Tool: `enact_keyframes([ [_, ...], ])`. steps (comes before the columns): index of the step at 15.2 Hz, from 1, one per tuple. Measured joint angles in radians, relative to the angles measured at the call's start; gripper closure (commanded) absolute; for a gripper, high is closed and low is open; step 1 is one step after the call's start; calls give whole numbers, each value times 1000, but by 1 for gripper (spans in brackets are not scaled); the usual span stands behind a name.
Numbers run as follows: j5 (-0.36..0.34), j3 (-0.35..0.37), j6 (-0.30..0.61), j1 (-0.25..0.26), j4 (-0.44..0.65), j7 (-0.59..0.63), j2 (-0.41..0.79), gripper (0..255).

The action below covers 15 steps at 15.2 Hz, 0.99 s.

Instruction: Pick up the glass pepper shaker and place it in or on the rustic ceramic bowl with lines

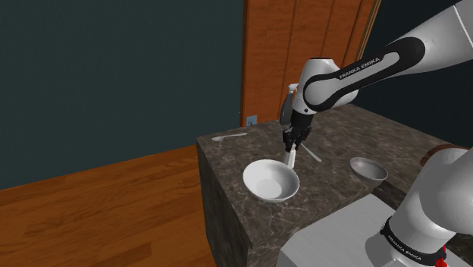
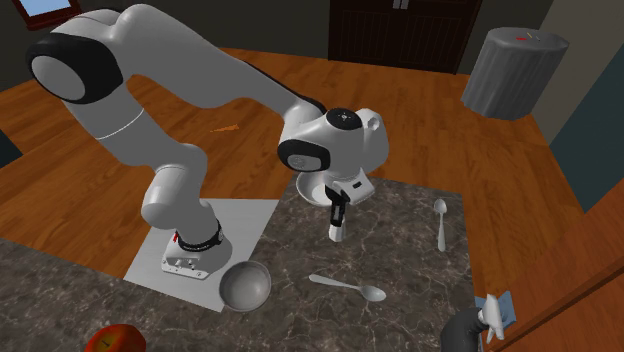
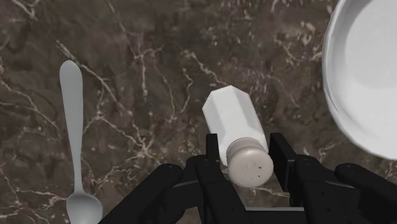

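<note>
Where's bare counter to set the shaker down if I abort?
The counter is bare between the white bowl and the small grey bowl, and again between the nearer spoon and the far spoon. It is crowded around the tool: the shaker it clasps, the white bowl's rim and the nearer spoon sit close together.

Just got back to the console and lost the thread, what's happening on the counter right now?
The black gripper is clasping the white pepper shaker near its cap, over the dark veined counter. The white bowl sits close beside it, with nothing in it yet. A spoon lies on the gripper's other side.
</note>
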Motion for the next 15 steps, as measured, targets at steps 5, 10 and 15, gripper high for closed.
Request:
enact_keyframes([
  [5, -2, 1, -17, -1, 5, 4, -10, 255],
  [10, -10, 3, -92, -4, 43, 12, -47, 255],
  [15, -16, 7, -169, -6, 83, 23, -85, 255],
])
